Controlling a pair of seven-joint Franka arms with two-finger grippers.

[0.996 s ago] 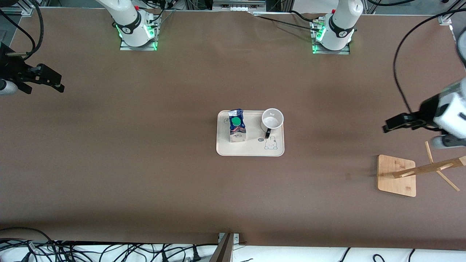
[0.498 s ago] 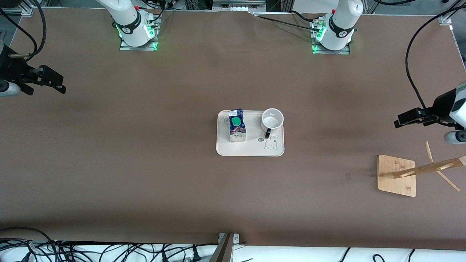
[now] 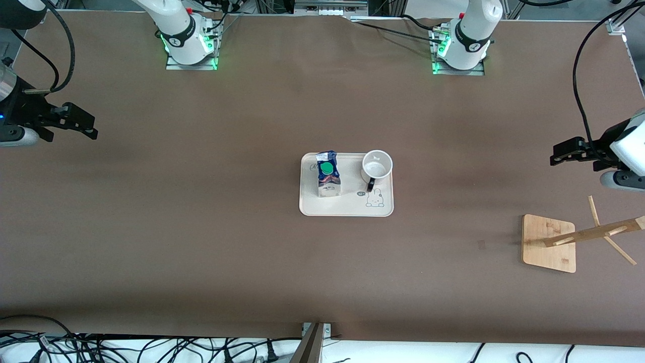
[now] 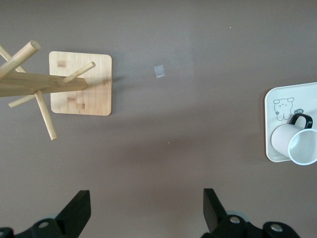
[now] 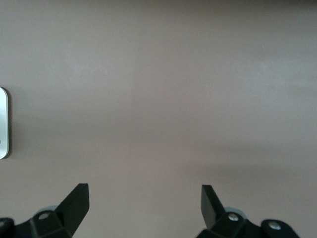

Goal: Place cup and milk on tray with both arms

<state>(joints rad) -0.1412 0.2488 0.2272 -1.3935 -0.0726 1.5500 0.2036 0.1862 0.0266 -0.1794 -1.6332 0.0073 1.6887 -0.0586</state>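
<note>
The cream tray [image 3: 347,207] lies at the table's middle. The dark blue milk carton [image 3: 328,174] with its green cap stands upright on the tray, toward the right arm's end. The white cup [image 3: 377,166] stands upright on the tray, toward the left arm's end, black handle pointing at the front camera. The left wrist view shows the cup [image 4: 296,144] on the tray's corner [image 4: 277,99]. My left gripper [image 3: 560,154] is open and empty over bare table at the left arm's end; its fingers [image 4: 78,208] spread wide. My right gripper [image 3: 85,126] is open and empty over bare table at the right arm's end.
A wooden mug rack with a square base [image 3: 548,243] and pegs [image 3: 599,232] stands near the left arm's end, nearer the front camera than my left gripper. It also shows in the left wrist view [image 4: 81,83]. Cables lie along the table's front edge.
My left gripper has drawn back from the tray toward the left arm's end and risen. My right gripper has shifted slightly inward. The cup, milk and tray have not moved.
</note>
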